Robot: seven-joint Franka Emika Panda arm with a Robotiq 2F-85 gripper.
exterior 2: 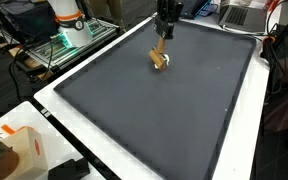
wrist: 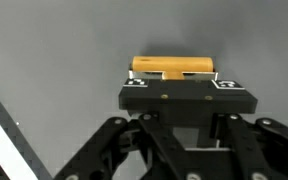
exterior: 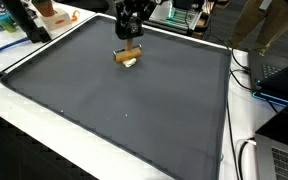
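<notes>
No writing can be read anywhere; the wrist view shows two small white marks (wrist: 136,84) on the black cross-piece of the gripper (exterior: 131,40), but they are too small to make out. The wooden roller is held over the dark grey mat (exterior: 124,110), near the mat's far edge in both exterior views, and the gripper hangs directly above it, pointing down. In an exterior view a pale patch (exterior: 131,64) shows at the roller's lower side, and there the roller lies crosswise under the fingers. From the other side, the roller (exterior 2: 160,58) looks longer, with its handle running up to the fingertips. The wrist view shows the roller's tan cylinder and part of its metal frame past the gripper's body, which hides the fingertips. The fingers are partly open and grip the roller. The exterior views show the white table (exterior: 44,140) around the mat, with an orange and white box (exterior 2: 24,150) at one corner.
</notes>
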